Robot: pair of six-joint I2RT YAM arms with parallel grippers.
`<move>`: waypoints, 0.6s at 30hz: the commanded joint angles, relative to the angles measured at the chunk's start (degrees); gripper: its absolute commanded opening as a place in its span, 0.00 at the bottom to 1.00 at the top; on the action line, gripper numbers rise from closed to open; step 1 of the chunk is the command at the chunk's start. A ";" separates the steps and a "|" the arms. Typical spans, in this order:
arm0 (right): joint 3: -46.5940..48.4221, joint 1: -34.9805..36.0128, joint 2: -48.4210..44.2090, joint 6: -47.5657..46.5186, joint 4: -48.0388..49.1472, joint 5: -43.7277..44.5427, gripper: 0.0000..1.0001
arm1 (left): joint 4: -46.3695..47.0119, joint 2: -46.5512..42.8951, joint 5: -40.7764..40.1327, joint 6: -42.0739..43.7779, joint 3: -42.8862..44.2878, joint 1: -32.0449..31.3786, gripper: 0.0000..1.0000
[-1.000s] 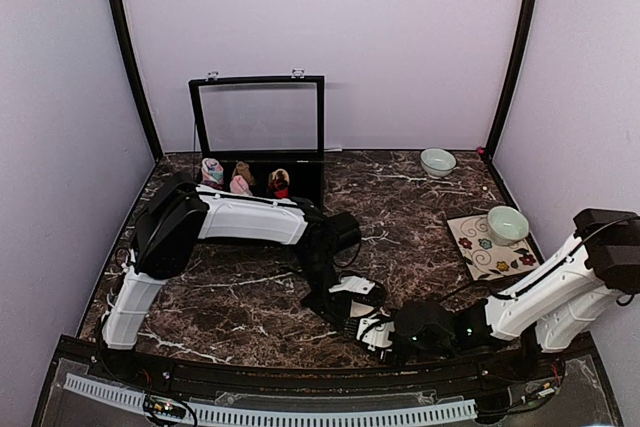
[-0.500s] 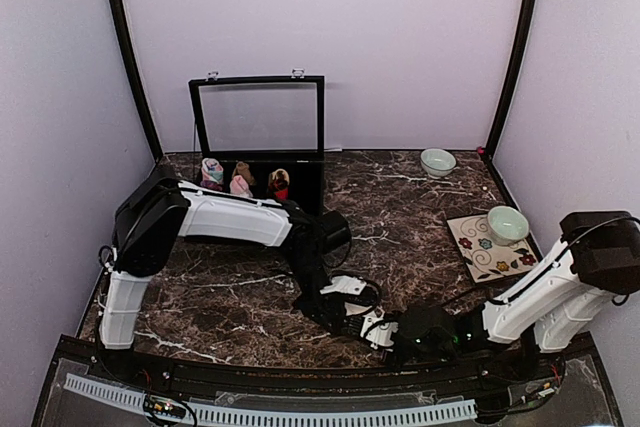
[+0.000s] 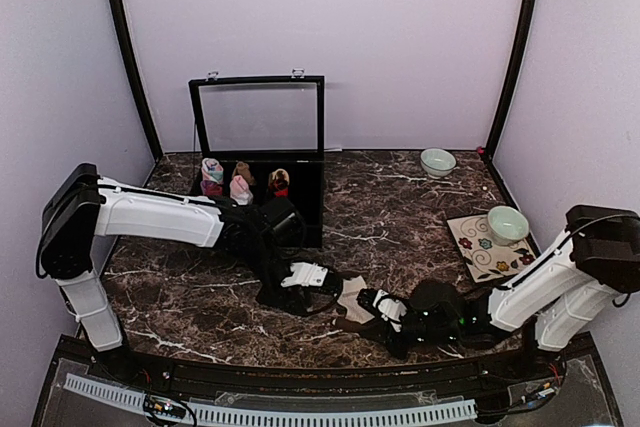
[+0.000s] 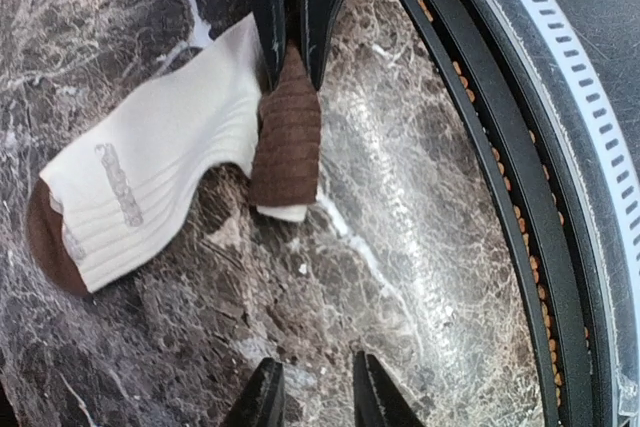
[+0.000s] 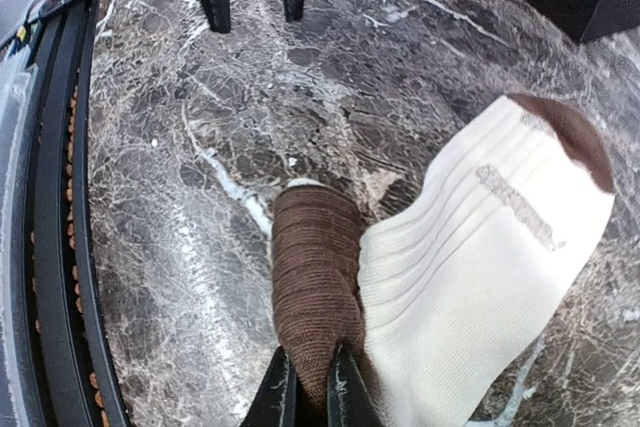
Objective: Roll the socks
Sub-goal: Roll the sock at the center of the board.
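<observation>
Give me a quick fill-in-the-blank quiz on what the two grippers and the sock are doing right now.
1. The right gripper is pinching the cream sock by its ____ cuff.
2. The left gripper is ____ and holds nothing.
3. In the top view, ____ bowls stand on the right side of the table.

Missing words: brown; open; two.

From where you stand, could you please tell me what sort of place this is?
Probably a robot test booth: plain lilac walls enclose a dark marble-patterned tabletop staged with a cream brown-cuffed sock and a pale green bowl.
</observation>
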 commanded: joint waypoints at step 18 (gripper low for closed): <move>4.21 -18.23 15.09 20.78 -9.05 -33.06 0.00 | 15.79 4.00 -10.02 5.81 -0.43 -11.37 0.24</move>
